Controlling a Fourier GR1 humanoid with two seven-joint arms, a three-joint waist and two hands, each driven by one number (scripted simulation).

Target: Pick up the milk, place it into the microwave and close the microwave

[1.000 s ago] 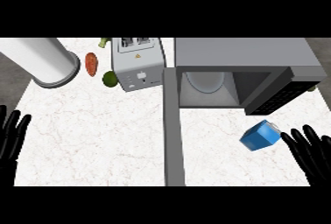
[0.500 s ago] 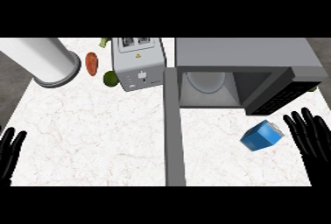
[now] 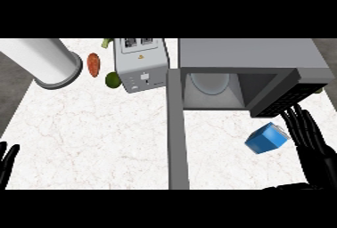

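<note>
Here the milk [image 3: 267, 139], a small blue carton with a pale top, lies tilted on the tabletop [image 3: 99, 133] just in front of the open microwave [image 3: 250, 67], below its dark control panel. The right hand [image 3: 308, 133] is held beside the carton on its right, fingers straight and spread, nothing gripped, and contact with the carton cannot be made out. The step in hand is judged to be the grasp: the fingers should be brought round the carton's sides, the thumb set against the opposite face, and the carton lifted clear before it is carried up and left into the cavity. Since the carton sits askew, the hand is best turned to match its faces, or it may be pushed away instead of caught. The control panel should be cleared on the way in. The microwave's cavity is seen to hold only its pale round plate [image 3: 211, 82], so room for the carton seems ample. The left hand [image 3: 8, 161] rests open at the lower left edge. A toaster [image 3: 139, 64], a white cylinder [image 3: 43, 62] and some vegetables [image 3: 94, 64] stand well apart at the left.
</note>
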